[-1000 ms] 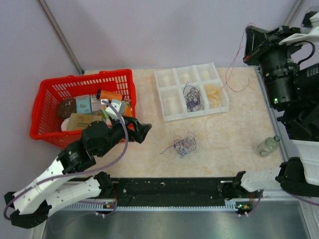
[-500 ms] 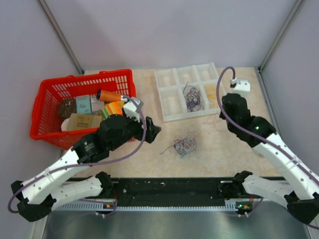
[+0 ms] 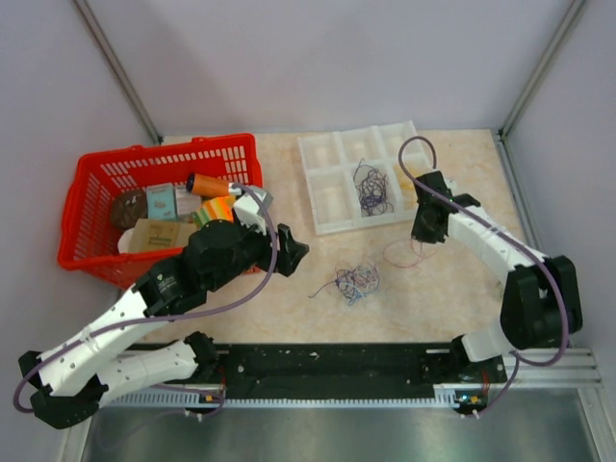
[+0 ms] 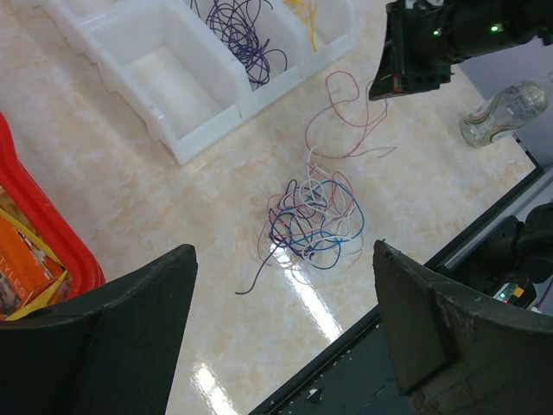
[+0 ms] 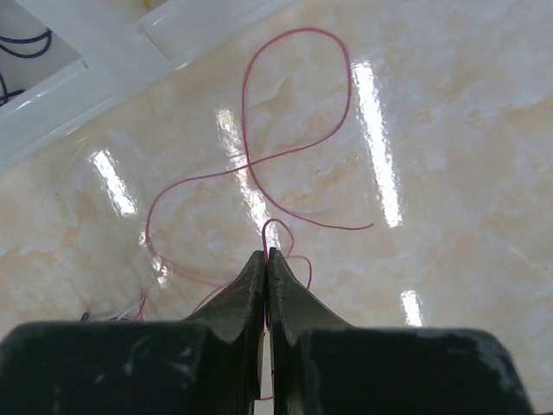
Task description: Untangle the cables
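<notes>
While the left end effector (image 4: 283,252) hangs spread above the cables (image 4: 311,220), right end effector (image 5: 266,256) pinching a pink-red cable (image 5: 251,164).

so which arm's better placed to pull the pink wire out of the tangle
Right, probably: the right arm's jaws are shut on the pink-red wire leading to the tangle, so it can just pull. The left arm's jaws are open, holding nothing.

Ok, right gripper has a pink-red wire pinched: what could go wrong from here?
1. The pink-red wire seems to trail back into the tangle; pulling may drag the whole clump along.
2. The left gripper is open and off the tangle, so nothing anchors it.
3. The right gripper pinches the wire only at its tips; it could slip.
</notes>
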Available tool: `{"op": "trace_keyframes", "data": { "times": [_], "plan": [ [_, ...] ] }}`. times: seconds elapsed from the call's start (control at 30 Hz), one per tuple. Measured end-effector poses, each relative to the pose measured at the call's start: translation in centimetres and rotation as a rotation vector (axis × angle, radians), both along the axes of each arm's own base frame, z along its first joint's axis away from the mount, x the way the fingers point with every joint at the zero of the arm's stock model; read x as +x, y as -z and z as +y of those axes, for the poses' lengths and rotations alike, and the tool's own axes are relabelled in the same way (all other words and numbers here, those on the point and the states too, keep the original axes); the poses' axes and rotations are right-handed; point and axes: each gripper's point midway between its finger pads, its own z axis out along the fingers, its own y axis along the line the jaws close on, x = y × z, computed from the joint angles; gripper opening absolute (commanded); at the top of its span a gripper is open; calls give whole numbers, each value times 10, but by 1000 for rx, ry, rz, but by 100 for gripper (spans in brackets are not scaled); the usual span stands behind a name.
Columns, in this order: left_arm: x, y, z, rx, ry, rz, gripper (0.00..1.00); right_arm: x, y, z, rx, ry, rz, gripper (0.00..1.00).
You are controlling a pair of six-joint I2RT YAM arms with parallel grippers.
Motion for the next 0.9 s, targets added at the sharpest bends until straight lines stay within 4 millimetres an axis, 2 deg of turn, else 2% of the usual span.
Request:
{"op": "trace_keyframes", "data": {
  "times": [0.03,0.1,0.2,0.37,0.53,0.57,0.67,0.73,0.8,0.9],
  "plan": [
    [0,0,0,0,-1,2,86,3,12,2,16,-1,35,9],
    [0,0,0,-3,-2,5,86,6,29,4,37,0,85,28],
    [-1,0,0,-12,-6,14,86,11,45,9,70,-12,137,49],
    [-1,3,1,-8,-13,25,86,24,58,17,104,-4,155,69],
    [0,3,2,-7,-21,25,86,27,62,15,112,68,153,69],
    [0,3,2,-7,-22,25,86,27,65,14,111,90,156,68],
    [0,3,2,-6,-22,26,86,28,77,11,96,153,176,54],
    [-1,3,2,-6,-22,27,86,27,85,6,72,196,190,54],
    [-1,4,2,-6,-23,30,86,30,85,2,52,234,177,50],
    [-1,5,2,-7,-25,37,86,33,85,-5,10,280,153,26]
  ]
}}
